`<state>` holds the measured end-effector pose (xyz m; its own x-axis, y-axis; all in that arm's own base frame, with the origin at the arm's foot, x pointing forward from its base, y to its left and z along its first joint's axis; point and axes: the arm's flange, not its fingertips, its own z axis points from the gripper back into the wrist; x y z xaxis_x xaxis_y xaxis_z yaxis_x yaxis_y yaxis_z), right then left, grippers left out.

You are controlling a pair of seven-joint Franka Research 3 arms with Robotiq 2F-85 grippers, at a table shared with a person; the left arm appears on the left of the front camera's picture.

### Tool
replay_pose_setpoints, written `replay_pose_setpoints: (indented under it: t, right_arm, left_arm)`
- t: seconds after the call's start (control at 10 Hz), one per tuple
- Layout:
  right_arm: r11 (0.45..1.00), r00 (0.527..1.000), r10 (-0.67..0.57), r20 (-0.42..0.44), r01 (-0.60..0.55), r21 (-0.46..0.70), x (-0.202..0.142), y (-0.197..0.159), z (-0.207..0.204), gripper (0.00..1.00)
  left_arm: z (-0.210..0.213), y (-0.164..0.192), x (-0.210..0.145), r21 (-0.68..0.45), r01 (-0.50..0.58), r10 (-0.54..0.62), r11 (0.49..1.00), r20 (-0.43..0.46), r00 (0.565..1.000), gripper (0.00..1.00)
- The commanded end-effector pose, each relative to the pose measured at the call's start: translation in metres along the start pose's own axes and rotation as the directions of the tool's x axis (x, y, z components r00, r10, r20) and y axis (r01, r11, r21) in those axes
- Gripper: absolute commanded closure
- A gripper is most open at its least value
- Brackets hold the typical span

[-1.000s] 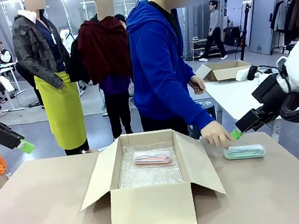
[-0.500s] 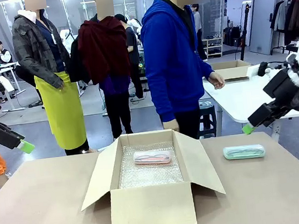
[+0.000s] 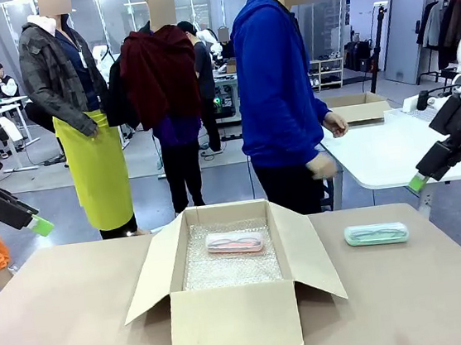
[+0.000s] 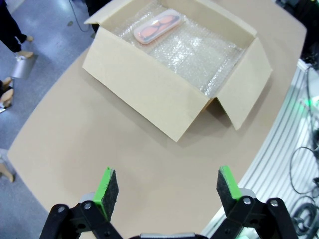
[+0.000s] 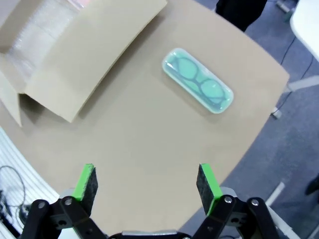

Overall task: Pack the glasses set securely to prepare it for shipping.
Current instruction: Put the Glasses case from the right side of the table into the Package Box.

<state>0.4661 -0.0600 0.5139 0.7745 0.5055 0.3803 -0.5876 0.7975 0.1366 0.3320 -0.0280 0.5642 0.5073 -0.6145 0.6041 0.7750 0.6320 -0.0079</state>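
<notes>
We see the pink case (image 3: pixel 234 242) in the box (image 3: pixel 235 318), the green case (image 3: pixel 377 234) on the bench (image 3: pixel 81 323) near it. Our left jaws and right jaws gape wide, empty.

The left gripper (image 4: pixel 166 188) hangs raised at the left side, angled downward, jaws spread wide; the right gripper (image 5: pixel 146 183) hangs raised opposite, jaws equally wide.

You are getting bare table (image 3: pixel 419 292) on every side of the mint green case (image 3: pixel 377 233), with the splayed flap (image 3: pixel 306 251) of the cardboard box (image 3: pixel 235 318) standing near its left.
</notes>
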Motion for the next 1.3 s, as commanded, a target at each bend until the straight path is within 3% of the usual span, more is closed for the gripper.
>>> replay_pose_setpoints:
  t: [0.0, 0.2, 0.4, 0.6, 0.7, 0.8, 0.9, 1.0, 1.2]
  right_arm:
    - [0.994, 0.987, 0.1, -0.124, -0.105, -0.032, 0.029, -0.028, -0.019, 0.0]
    - [0.97, 0.95, 0.233, -0.208, -0.244, -0.025, 0.048, -0.041, -0.049, 0.0]
    - [0.886, 0.858, 0.46, -0.23, -0.461, 0.053, 0.061, -0.037, -0.077, 0.0]
    - [0.674, 0.633, 0.738, -0.232, -0.707, 0.213, 0.062, -0.028, -0.106, 0.0]
    - [0.593, 0.548, 0.805, -0.229, -0.76, 0.266, 0.063, -0.025, -0.11, 0.0]
    - [0.538, 0.497, 0.842, -0.208, -0.798, 0.273, 0.066, -0.02, -0.109, 0.0]
    - [0.524, 0.473, 0.848, -0.238, -0.817, 0.241, 0.068, -0.015, -0.106, 0.0]
    - [0.604, 0.568, 0.797, -0.206, -0.754, 0.259, 0.066, -0.012, -0.119, 0.0]
    - [0.604, 0.568, 0.797, -0.206, -0.754, 0.259, 0.066, -0.012, -0.119, 0.0]
  left_arm:
    - [0.003, 0.001, 0.0, -0.016, 0.013, -0.012, 1.0, 0.017, 1.0, 0.0]
    - [0.003, 0.001, 0.0, -0.016, 0.013, -0.012, 1.0, 0.017, 1.0, 0.0]
    - [0.003, 0.001, 0.0, -0.016, 0.013, -0.012, 1.0, 0.017, 1.0, 0.0]
    - [0.003, 0.001, 0.0, -0.016, 0.013, -0.012, 1.0, 0.017, 1.0, 0.0]
    - [0.003, 0.001, 0.0, -0.016, 0.013, -0.012, 1.0, 0.017, 1.0, 0.0]
    - [0.003, 0.001, 0.0, -0.016, 0.013, -0.012, 1.0, 0.017, 1.0, 0.0]
    - [0.003, 0.001, 0.0, -0.016, 0.013, -0.012, 1.0, 0.017, 1.0, 0.0]
    - [0.003, 0.001, 0.0, -0.016, 0.013, -0.012, 1.0, 0.017, 1.0, 0.0]
    - [0.003, 0.001, 0.0, -0.016, 0.013, -0.012, 1.0, 0.017, 1.0, 0.0]
